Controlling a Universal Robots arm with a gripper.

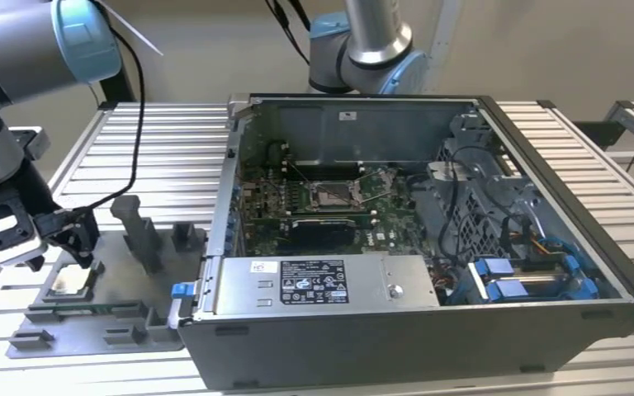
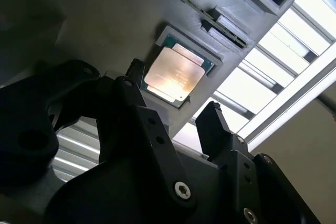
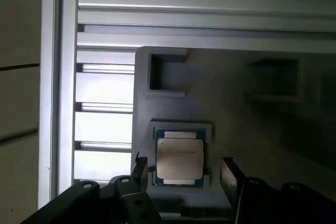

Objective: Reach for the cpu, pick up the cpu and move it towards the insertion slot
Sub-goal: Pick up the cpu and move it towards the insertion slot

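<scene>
The gripper [image 3: 184, 165] hovers just above the cpu [image 3: 180, 153], jaws spread wide on either side. The cpu lies seated in its grey fixture [image 3: 236, 108]. This looks like the reaching step; grasping calls for a square descent.

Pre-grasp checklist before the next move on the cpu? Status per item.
1. Gripper open: ok, its fingers stand apart in both wrist views.
2. Cpu lying flat in its pocket in the grey fixture: ok.
3. Fingers straddling the cpu: ok, one on each side of it.
4. Cpu gripped: not ok, there are gaps between the fingers and its edges.
5. Insertion slot in sight inside the open computer case in the exterior view: ok.
6. Slot empty with its frame raised: cannot tell.
</scene>
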